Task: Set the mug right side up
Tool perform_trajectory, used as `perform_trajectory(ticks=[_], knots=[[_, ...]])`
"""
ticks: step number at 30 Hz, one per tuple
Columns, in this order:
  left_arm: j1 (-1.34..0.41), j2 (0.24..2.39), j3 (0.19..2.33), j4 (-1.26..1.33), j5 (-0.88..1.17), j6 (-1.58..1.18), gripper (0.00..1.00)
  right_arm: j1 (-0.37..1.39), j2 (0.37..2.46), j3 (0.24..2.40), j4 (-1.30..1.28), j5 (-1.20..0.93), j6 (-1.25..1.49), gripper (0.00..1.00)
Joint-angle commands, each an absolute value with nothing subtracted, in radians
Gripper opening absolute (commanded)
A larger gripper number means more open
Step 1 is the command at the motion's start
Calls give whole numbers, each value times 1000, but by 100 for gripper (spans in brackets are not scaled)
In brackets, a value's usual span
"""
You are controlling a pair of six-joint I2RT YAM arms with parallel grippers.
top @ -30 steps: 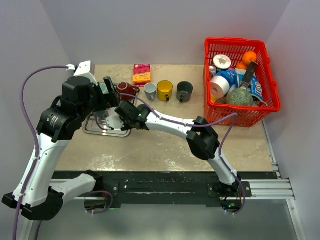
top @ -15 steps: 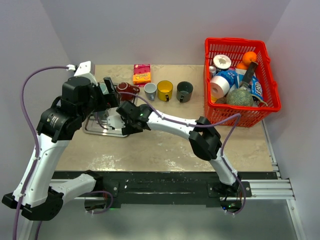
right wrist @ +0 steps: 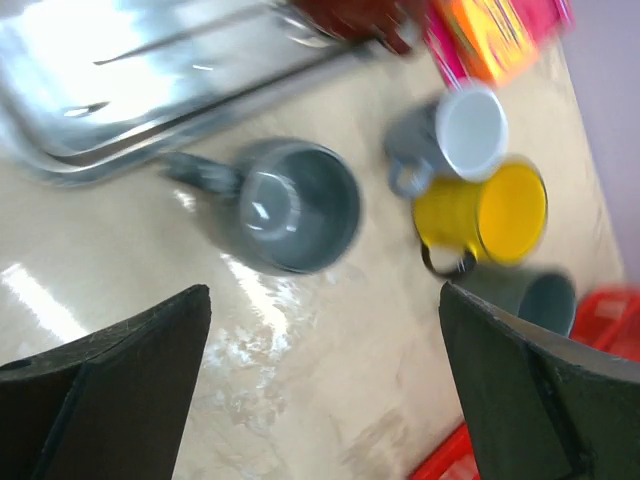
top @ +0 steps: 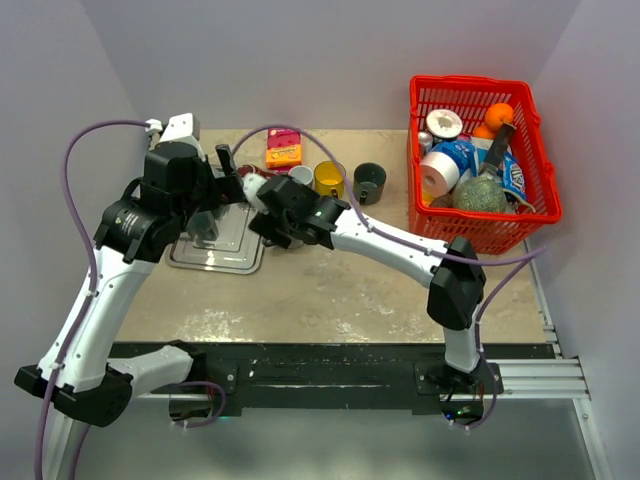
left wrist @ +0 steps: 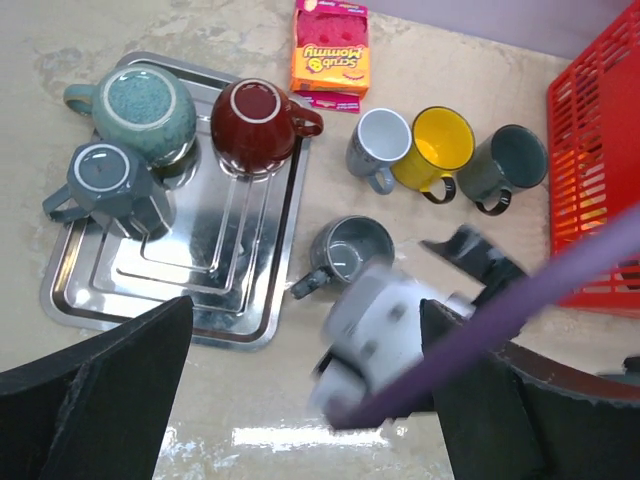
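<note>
**Grey mug upright on table, both grippers empty**

- The grey mug (left wrist: pixel 350 250) stands mouth up on the table (left wrist: pixel 260 400), just off the right edge of the tray (left wrist: pixel 160 290). Its handle points back at the tray. I cannot tell whether the handle tip touches the tray lip.
- In the top view the right arm covers the mug.
- The right gripper (right wrist: pixel 325 300) hangs over the mug with its jaws spread wide and nothing between them. The mug sits clear of both fingers. The right wrist view is motion-blurred.
- The left gripper (left wrist: pixel 305 305) is up over the tray area, jaws also fully apart and holding nothing.
- Three mugs are on the tray, all bottom up: a teal mug (left wrist: pixel 140 105) at the back left, a dark red mug (left wrist: pixel 255 125) beside it, and a small grey mug (left wrist: pixel 105 180) in front of the teal one.
- Three more stand upright in a row on the table behind the grey mug: a white-lined mug (left wrist: pixel 380 140), a yellow mug (left wrist: pixel 440 150) and a dark green mug (left wrist: pixel 510 160).
- The white-lined and yellow mugs look to be touching.
- A sponge pack (left wrist: pixel 330 50) lies at the back edge, behind the row.
- A red basket (left wrist: pixel 590 150) full of items sits at the far right.
</note>
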State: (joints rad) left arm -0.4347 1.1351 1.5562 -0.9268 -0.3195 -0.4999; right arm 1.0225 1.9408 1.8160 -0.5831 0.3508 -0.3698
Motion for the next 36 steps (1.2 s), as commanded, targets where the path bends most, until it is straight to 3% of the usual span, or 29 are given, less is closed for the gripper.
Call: perform_trajectory(ticks=[1,5,15,27,36], knots=[[-379,1150,1493,-890,-357,-489,99,895,1852,1671,-537,681,22,99],[-215,1167,1405,-809,-241,-532,99,816,1692,1519,-480,623,144,99],[30,1227,1269,-675,-242,-690,99,770,1407,1261,-321,525,160,99],[375,1364,1120,-594,-197,-954,99,704,1249,1210,-265,377,233,99],[437,1528,1082,-522,-95,-1269,96,703,1270,1249,-362,457,230,99]])
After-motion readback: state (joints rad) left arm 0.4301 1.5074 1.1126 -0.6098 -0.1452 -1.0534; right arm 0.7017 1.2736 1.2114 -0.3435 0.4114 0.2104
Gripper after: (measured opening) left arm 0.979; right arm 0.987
